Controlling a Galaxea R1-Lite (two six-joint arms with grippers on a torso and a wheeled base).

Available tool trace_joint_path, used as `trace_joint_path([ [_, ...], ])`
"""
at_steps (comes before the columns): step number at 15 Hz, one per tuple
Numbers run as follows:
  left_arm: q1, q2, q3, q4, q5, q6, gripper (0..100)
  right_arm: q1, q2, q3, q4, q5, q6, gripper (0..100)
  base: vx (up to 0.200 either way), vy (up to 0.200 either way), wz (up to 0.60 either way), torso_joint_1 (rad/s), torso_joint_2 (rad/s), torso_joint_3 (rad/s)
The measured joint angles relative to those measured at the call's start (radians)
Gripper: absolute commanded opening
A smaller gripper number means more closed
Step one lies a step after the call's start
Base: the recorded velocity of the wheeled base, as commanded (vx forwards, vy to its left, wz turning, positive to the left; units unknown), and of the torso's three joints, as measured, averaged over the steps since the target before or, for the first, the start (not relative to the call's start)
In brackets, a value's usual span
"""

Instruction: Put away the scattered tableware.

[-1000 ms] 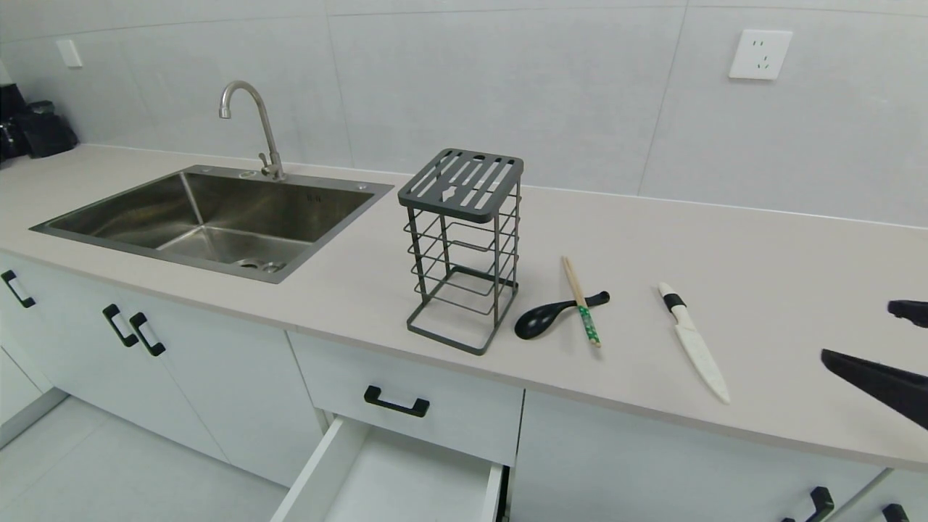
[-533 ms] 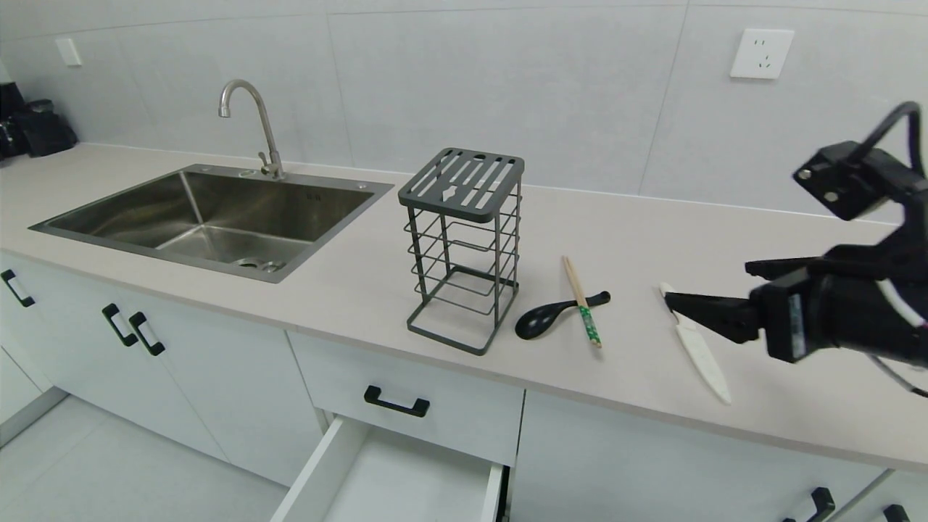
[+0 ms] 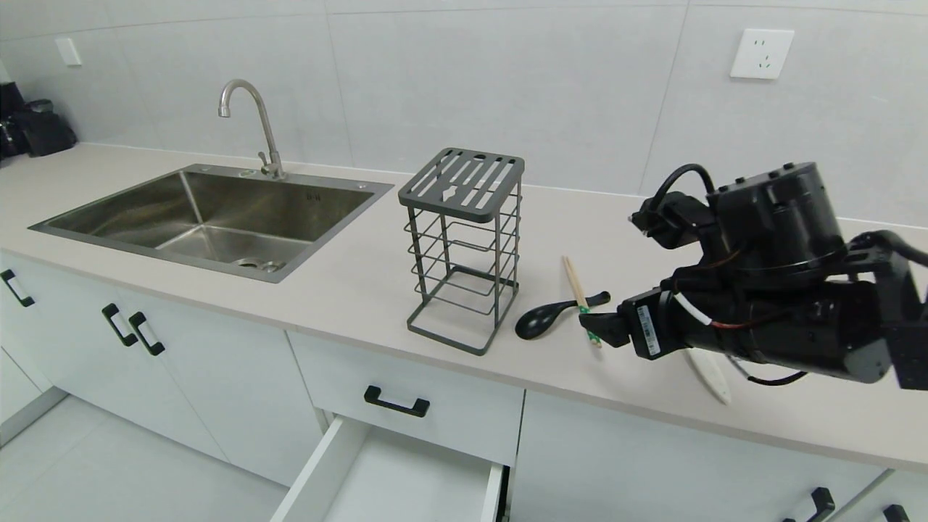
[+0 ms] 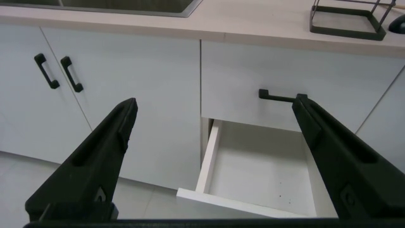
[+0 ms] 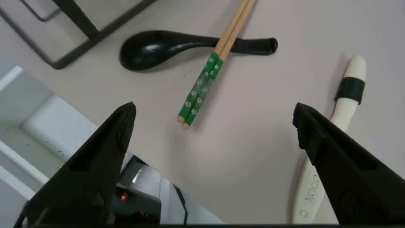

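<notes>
Over the pale countertop point(image 3: 362, 283), the right gripper point(image 5: 214, 120) hangs wide apart, chopsticks point(image 5: 218, 57) below it, knife point(image 5: 329, 145) just beside.

Left gripper point(image 4: 215, 104), fingers point(image 4: 104, 149) apart, white drawer point(image 4: 266, 174) pulled open, cabinet doors point(image 4: 120, 69) beside

Bench point(image 3: 348, 284), pale: wire rack point(image 3: 464, 246); black spoon point(image 3: 540, 319) just right of rack, chopsticks point(image 3: 582, 301) across its handle; white knife point(image 3: 715, 380) farther right; sink point(image 3: 254, 206) left of rack.
</notes>
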Motion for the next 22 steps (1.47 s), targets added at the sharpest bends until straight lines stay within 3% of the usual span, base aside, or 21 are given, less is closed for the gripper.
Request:
trace_joint_path([
  [3, 0.0, 0.0, 0.0, 0.0, 0.0, 0.0, 100, -0.001, 0.076, 0.003, -0.045, -0.042, -0.002, 100, 0.0, 0.0, 0.0, 0.0, 0.0, 0.0],
  [15, 0.0, 0.0, 0.0, 0.0, 0.0, 0.0, 100, -0.016, 0.237, -0.03, -0.11, -0.046, -0.012, 100, 0.0, 0.0, 0.0, 0.0, 0.0, 0.0],
  [16, 0.0, 0.0, 0.0, 0.0, 0.0, 0.0, 100, -0.017, 0.245, -0.036, -0.11, -0.045, -0.011, 0, 0.0, 0.0, 0.0, 0.0, 0.0, 0.0],
  [22, 0.0, 0.0, 0.0, 0.0, 0.0, 0.0, 100, -0.028, 0.295, -0.056, -0.112, -0.045, -0.001, 0, 0.0, 0.0, 0.0, 0.0, 0.0, 0.0],
])
